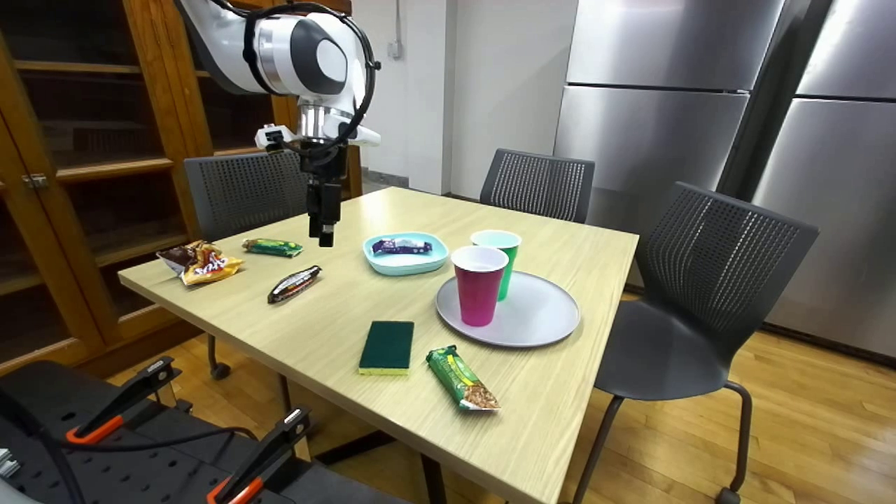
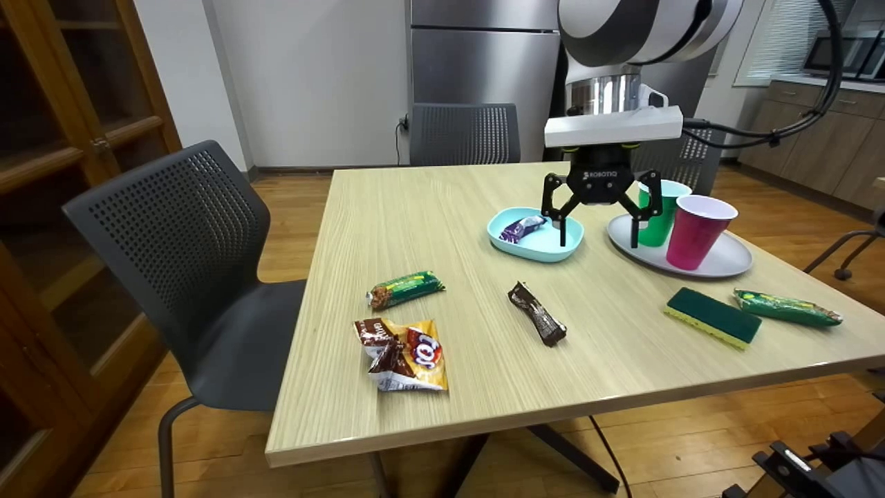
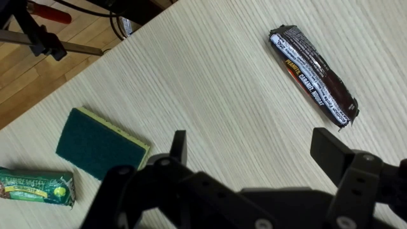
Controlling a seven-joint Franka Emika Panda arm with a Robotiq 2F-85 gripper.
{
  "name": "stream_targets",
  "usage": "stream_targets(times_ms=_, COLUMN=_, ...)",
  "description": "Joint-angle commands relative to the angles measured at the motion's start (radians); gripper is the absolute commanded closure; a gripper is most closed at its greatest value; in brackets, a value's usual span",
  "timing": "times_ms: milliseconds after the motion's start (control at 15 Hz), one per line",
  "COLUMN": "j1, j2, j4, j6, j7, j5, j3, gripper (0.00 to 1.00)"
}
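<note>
one brown candy bar (image 3: 314,76), well apart from the sponge (image 3: 101,144), seems light, firm, slick-wrapped, best pinched mid-length; one gripper (image 2: 599,242), fingers spread, holds nothing.

The dark wrapper (image 3: 313,76) reads "PEANUTS, CARAMEL, NOUGAT" and "250"; the black housing (image 2: 600,187), "ROBOTIQ".

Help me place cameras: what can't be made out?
Wrist view: one end of the green bar, cut by the left edge.
Wrist view: part of the sponge, behind the gripper.
Wrist view: fine print on the dark bar, too small.
Both exterior views: part of the green cup, behind the pink cup.
</note>
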Motion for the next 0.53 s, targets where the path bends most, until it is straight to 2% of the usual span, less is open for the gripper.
stream_targets(times_ms=0, j1=-0.010, j2=0.002, j4=0.002, j6=-0.003, j7=0.002, j5=-0.004, j3=0.008, gripper=0.00)
stream_targets(times_ms=467, j1=-0.017, j2=0.002, j4=0.002, j6=-0.003, j7=0.002, j5=-0.003, j3=0.005, gripper=0.00)
